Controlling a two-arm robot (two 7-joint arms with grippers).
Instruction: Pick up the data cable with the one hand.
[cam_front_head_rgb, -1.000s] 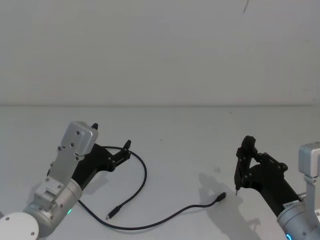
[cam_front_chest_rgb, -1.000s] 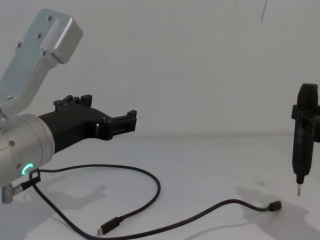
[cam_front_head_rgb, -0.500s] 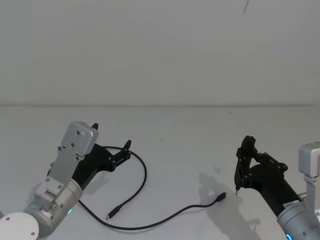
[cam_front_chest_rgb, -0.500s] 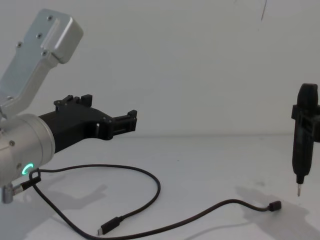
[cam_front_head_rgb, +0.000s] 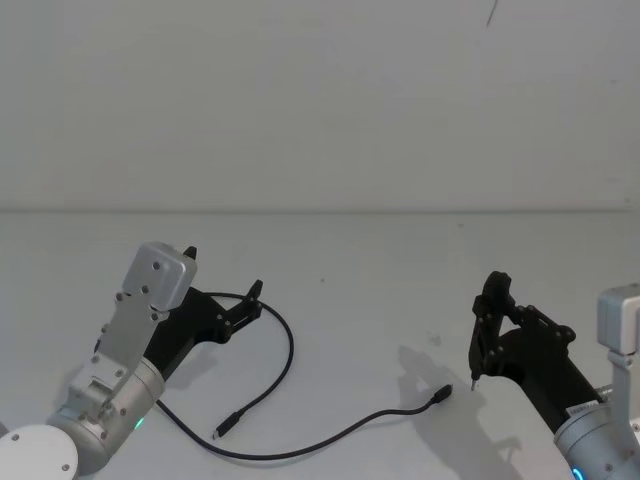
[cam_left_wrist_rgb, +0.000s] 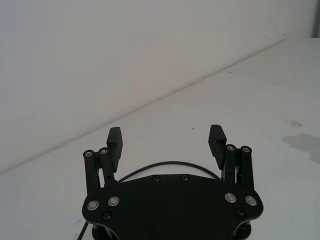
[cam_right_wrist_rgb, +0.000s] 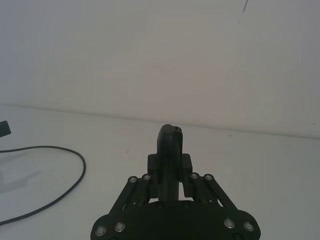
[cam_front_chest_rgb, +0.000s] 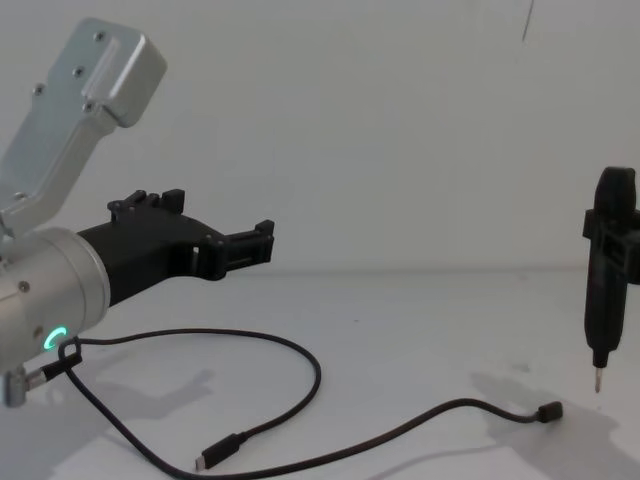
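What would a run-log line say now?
left end effector: open, raised over data cable | data cable: on table | right end effector: shut on slim tool

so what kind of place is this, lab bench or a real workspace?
Probably a bare lab test bench: plain white table, blank white wall behind, and on the table the data cable lying loose, with the open left hand near it and the right hand gripping a slim black tool.

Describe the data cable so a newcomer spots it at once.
On the white table, the data cable is the thin black cord lying in loose curves from beneath the open left gripper toward the right gripper. Unlike the stiff upright tool held there, it is limp, with a small plug at each end.
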